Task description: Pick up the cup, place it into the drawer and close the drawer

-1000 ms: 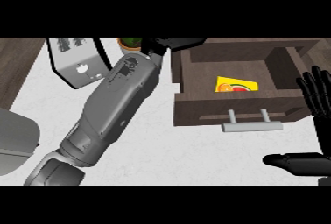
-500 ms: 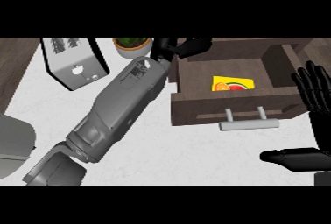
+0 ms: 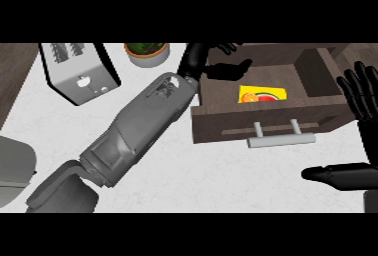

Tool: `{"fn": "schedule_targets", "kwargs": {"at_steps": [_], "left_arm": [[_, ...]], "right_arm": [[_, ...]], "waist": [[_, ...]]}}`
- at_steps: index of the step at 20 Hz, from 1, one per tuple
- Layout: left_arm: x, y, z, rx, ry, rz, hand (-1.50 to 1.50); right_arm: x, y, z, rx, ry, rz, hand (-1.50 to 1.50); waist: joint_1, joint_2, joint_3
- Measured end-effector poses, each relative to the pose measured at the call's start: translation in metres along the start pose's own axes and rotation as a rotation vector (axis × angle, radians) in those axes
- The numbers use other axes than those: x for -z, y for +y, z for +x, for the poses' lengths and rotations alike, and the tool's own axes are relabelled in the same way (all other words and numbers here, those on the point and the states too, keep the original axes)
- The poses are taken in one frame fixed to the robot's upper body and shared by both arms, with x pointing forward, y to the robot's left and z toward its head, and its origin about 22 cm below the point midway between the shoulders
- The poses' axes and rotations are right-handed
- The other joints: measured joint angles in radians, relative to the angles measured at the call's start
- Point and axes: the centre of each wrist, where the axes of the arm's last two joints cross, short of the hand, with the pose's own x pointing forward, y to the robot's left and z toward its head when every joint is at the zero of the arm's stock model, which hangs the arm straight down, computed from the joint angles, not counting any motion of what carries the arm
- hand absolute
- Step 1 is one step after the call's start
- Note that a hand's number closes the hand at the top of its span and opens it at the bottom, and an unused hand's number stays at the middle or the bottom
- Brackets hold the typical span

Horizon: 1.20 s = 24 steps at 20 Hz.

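Note:
My left forearm stretches diagonally up to the open drawer. The left hand hangs over the drawer's back left corner. This hand holds nothing. Inside the drawer lies the yellow cup with a fruit picture. The drawer's front carries a pale bar handle. My right hand rests open at the right edge, fingers up, thumb low and pointing left, apart from the drawer.
A silver toaster stands at the back left, beside a potted plant. A grey rounded object sits at the left edge. Dark wood borders the pale counter on the left.
My left arm has swung to the right, carrying the hand from beside the plant to over the drawer's back left corner. The right hand has barely moved.

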Motion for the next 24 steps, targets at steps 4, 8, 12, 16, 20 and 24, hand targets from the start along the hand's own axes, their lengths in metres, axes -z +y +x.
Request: {"fn": "schedule_targets", "kwargs": {"at_steps": [4,8,12,16,20,24], "left_arm": [[-0.003,-0.005,-0.004,0.071,0.029,-0.004,-1.5],[-0.01,-0.013,-0.007,0.088,0.009,0.014,-1.5],[-0.009,-0.016,0.0,0.055,-0.045,0.027,-1.5],[-0.009,-0.019,0.006,-0.009,-0.097,0.044,-1.5],[-0.004,-0.019,0.018,-0.063,-0.125,0.057,-1.5],[-0.001,-0.011,0.025,-0.104,-0.121,0.079,-1.5]], "right_arm": [[0.002,0.002,-0.003,0.011,-0.005,0.005,-1.5],[0.004,0.004,-0.005,0.023,-0.015,0.01,-1.5],[0.001,0.006,-0.004,0.113,-0.031,0.041,-1.5],[-0.001,0.001,0.002,0.165,-0.044,0.104,1.5],[-0.008,-0.006,0.01,0.096,-0.037,0.168,1.5],[-0.014,-0.007,0.021,-0.012,-0.01,0.24,1.5]], "waist": [[-0.009,0.002,0.0],[-0.011,0.002,0.0],[-0.006,0.0,0.0],[0.007,-0.004,-0.001],[0.032,-0.01,-0.001],[0.058,-0.017,-0.001]]}}
